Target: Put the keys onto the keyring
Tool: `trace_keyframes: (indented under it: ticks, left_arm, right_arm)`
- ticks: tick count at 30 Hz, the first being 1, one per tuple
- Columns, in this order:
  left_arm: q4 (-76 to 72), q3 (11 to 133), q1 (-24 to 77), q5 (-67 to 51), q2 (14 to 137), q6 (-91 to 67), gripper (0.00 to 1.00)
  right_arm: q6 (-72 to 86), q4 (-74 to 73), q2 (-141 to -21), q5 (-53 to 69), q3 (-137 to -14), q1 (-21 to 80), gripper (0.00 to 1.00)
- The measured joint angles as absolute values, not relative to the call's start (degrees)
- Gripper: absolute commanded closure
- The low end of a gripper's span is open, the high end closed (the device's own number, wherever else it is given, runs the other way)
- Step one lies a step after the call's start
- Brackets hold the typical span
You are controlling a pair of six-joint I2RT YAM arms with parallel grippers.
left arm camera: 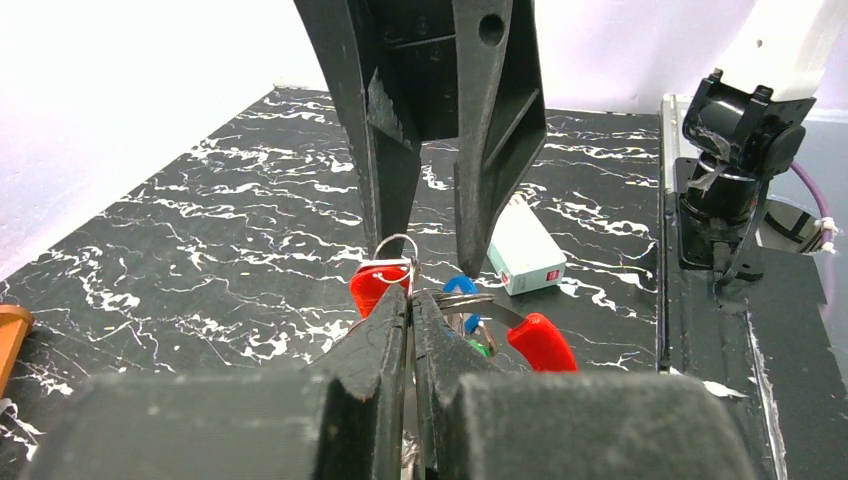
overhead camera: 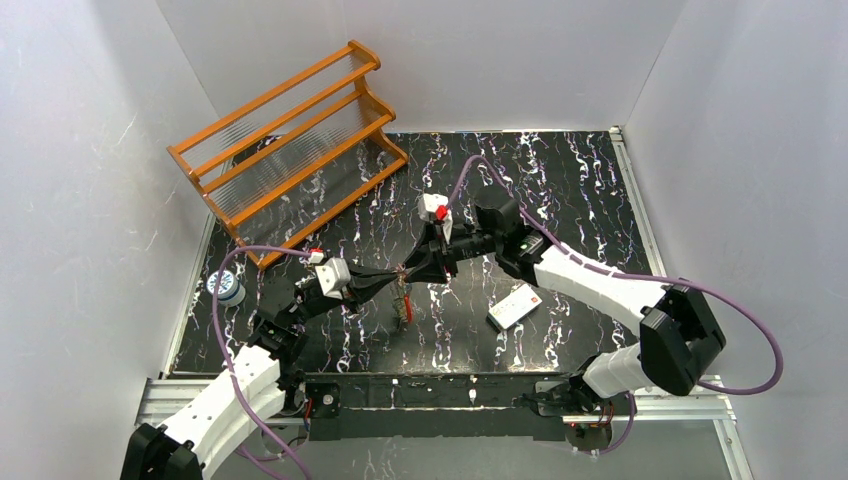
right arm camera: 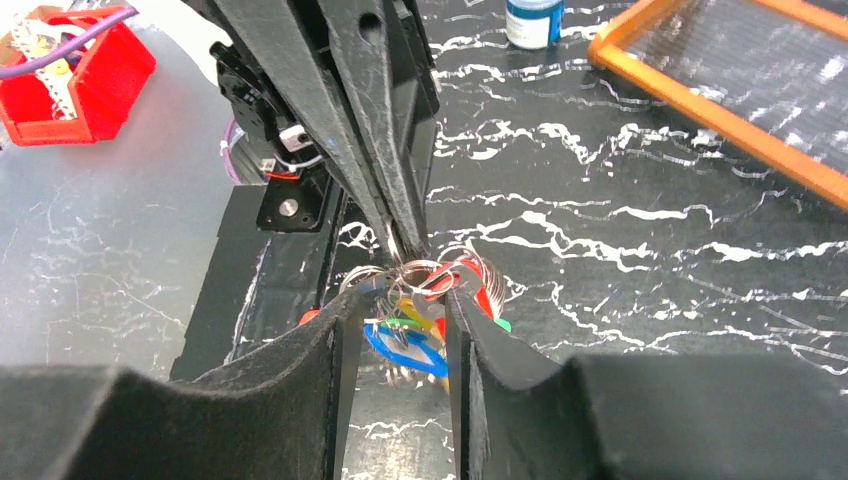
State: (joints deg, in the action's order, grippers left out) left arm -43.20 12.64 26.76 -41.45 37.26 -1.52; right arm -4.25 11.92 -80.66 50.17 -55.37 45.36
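The keyring (right arm camera: 418,272), a thin silver loop, hangs above the table's middle with my left gripper (left arm camera: 410,296) shut on its wire. Keys dangle from it in a bunch (overhead camera: 405,305): red heads (left arm camera: 541,341), a blue one (right arm camera: 405,352), green (right arm camera: 402,324) and yellow. My right gripper (right arm camera: 405,300) faces the left one tip to tip. It is open, its fingers (right arm camera: 340,335) standing either side of the bunch, the right-hand one close against a red key. In the left wrist view the right gripper's two black fingers (left arm camera: 388,190) come down from above, apart.
An orange wooden rack (overhead camera: 290,150) stands at the back left. A small blue-capped bottle (overhead camera: 226,288) sits near the left edge. A small white box with a red mark (overhead camera: 514,306) lies right of the grippers. A red box (right arm camera: 75,70) is off the table.
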Motion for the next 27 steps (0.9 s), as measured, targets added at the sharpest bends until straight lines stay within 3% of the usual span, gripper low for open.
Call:
trace_keyframes:
  ticks: [12,27]
  left_arm:
    - [-45.47,12.47,26.76,-42.65,37.47,-3.07,1.0]
    - [-46.28,12.47,26.76,-43.05,38.19,-3.84,1.0]
  right_arm:
    - [-7.27,16.97,-73.54,51.13,-50.83,45.36,0.56]
    - [-9.91,20.8,-73.6,51.18,-50.24,45.39,0.56]
